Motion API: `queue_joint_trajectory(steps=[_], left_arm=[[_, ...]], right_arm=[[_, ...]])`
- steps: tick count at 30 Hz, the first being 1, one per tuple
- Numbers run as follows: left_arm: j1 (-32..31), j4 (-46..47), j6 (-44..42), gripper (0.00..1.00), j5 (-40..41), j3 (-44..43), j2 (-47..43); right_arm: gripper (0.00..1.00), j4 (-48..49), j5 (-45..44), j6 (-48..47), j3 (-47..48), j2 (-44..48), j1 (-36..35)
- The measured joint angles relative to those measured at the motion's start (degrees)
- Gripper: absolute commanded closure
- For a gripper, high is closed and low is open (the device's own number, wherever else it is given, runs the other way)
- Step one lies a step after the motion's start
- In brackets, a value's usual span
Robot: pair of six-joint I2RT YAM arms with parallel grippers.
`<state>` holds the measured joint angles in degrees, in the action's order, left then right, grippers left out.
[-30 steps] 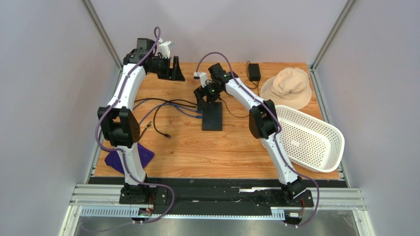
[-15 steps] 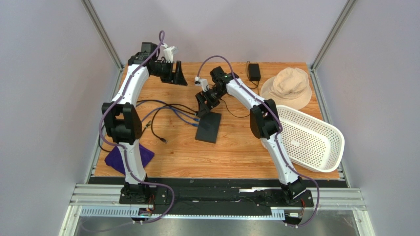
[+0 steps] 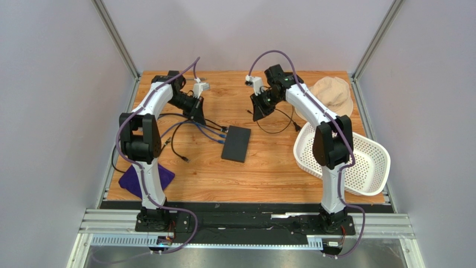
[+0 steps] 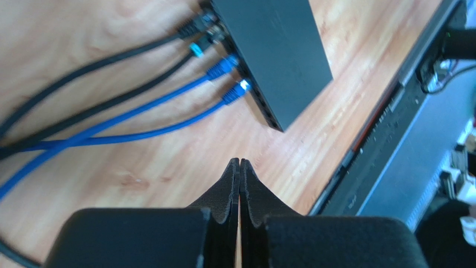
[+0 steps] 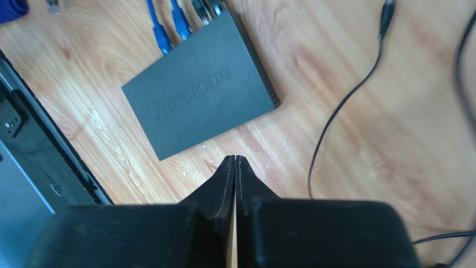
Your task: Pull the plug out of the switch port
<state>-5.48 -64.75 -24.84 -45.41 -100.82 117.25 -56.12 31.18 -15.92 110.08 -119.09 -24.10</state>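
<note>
Top external: arms apart from switch

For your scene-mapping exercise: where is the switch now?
In the top view the switch lies near the middle of the table, blue cables reaching its left side.

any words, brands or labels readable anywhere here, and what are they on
"MERCURY": faint lettering, close in tone to the black top face of the switch, seen upside down in the right wrist view.
Nothing else can be read: in the top external view the switch is too small for its lettering to show, and the blue plugs, hat and basket show no legible marks.
</note>
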Motion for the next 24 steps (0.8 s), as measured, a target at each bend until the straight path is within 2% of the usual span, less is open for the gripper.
queue_joint_trajectory(steps=[4,9,16,24], left_arm=[[-1.64,-4.17,-3.06,1.00,-0.24,1.64,-0.52],[-5.46,-3.80,-2.21,1.00,0.09,7.82,-0.52],[-12.44,2.91,5.66,1.00,5.11,14.21,-0.52],[-15.76,11.02,12.87,1.00,8.52,17.62,-0.46]], right_arm=[[1.00,0.09,-1.44,1.86,-6.80,-0.83,0.50],[1.00,0.04,-3.15,5.05,-10.60,-4.13,0.50],[1.00,0.61,-3.63,7.63,-9.94,-7.96,0.33],[1.00,0.72,-1.01,9.51,-8.39,-9.68,0.24]])
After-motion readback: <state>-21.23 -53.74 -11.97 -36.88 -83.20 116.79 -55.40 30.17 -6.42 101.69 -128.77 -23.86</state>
